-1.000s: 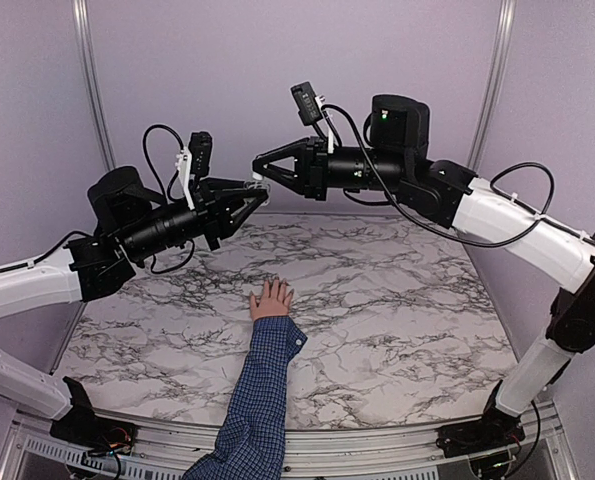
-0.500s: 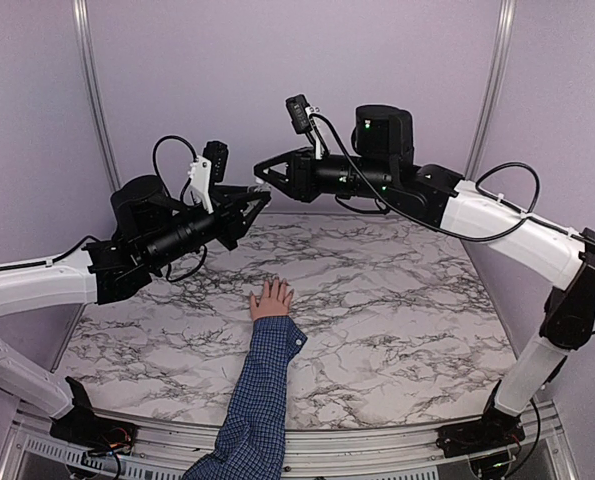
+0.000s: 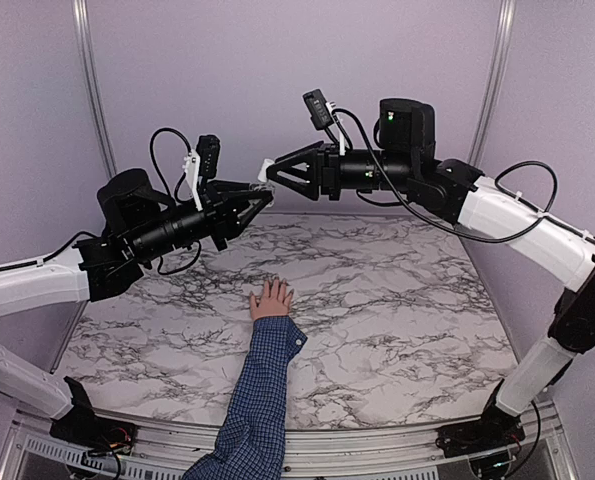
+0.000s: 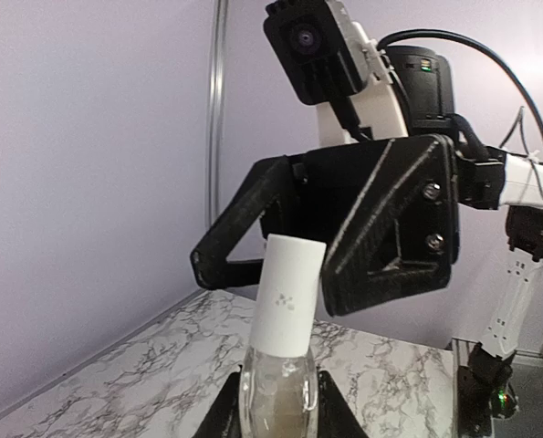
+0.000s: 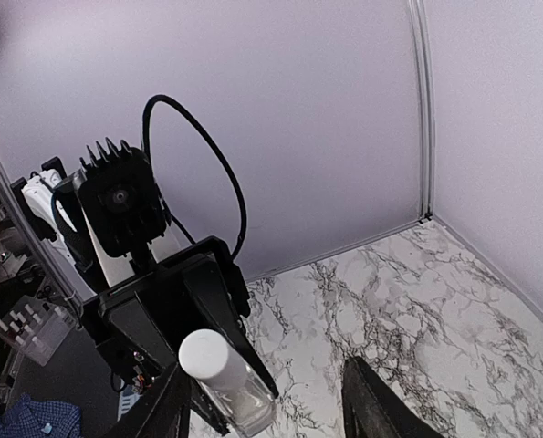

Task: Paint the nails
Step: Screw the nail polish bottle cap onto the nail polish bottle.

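Up above the white marble table with grey lines (image 3: 397, 300), we saw two robot arms that met tip to tip. Each arm had one claw, so we counted two claws.

The left claw (image 3: 264, 197) was closed tight on one small clear glass bottle (image 4: 276, 406). In the left wrist view the bottle stood upright, pinched low down between that claw's two black fingers (image 4: 227, 418). It had one tall white round cap (image 4: 289, 290) on top.

The right claw (image 3: 269, 172) was wide open and held nothing. Its two black fingers (image 5: 370, 401) stood one on each side of the cap. We could not tell if either finger touched the cap. In the right wrist view the cap sat nearer to one finger than to the other.

Down on the table lay one small light-skinned hand (image 3: 270, 303). It was flat, with its fingers spread and pointing away from the arms' bases. One blue checked shirt sleeve (image 3: 262, 390) ran from the near edge of the table up to the wrist. The nails (image 3: 275, 286) were at the fingertips, but they were too tiny for us to see one by one. The hand lay well apart from both claws and the bottle.
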{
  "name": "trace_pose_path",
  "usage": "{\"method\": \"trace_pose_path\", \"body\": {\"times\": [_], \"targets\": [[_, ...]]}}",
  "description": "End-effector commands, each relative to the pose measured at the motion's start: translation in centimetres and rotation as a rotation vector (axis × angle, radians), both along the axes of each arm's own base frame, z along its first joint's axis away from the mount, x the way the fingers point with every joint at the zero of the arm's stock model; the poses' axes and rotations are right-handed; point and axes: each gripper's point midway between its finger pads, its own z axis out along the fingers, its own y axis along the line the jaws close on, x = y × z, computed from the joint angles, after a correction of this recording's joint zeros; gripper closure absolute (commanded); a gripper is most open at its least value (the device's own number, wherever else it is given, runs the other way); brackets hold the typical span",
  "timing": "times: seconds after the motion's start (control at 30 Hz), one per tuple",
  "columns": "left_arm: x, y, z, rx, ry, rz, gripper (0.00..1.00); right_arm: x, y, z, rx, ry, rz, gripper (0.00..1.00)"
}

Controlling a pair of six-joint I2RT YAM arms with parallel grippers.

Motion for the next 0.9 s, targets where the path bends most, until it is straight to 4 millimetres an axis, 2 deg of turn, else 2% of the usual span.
{"method": "trace_pose_path", "body": {"times": [0.0, 0.1, 0.23, 0.37, 0.6, 0.87], "targets": [[-5.0, -0.4, 3.6, -0.064, -0.081, -0.294, 1.0, -3.6, -1.8, 3.4, 0.045, -0.133, 0.189, 0.45], [-7.7, -1.2, 4.0, -0.052, -0.046, -0.52, 1.0, -5.5, -2.3, 4.5, 0.065, -0.189, 0.29, 0.45], [-8.6, -2.1, 4.1, -0.044, 0.032, -0.658, 1.0, -7.4, -2.9, 5.8, 0.11, -0.213, 0.382, 0.45], [-8.7, -2.1, 4.5, -0.053, 0.024, -0.661, 1.0, -8.9, -3.4, 6.6, 0.143, -0.221, 0.444, 0.46], [-8.8, -2.1, 4.6, -0.059, 0.022, -0.672, 1.0, -10.4, -3.6, 6.6, 0.16, -0.19, 0.51, 0.45], [-9.3, -2.2, 4.2, -0.045, 0.022, -0.71, 1.0, -10.3, -3.1, 6.6, 0.191, -0.118, 0.552, 0.44]]}}
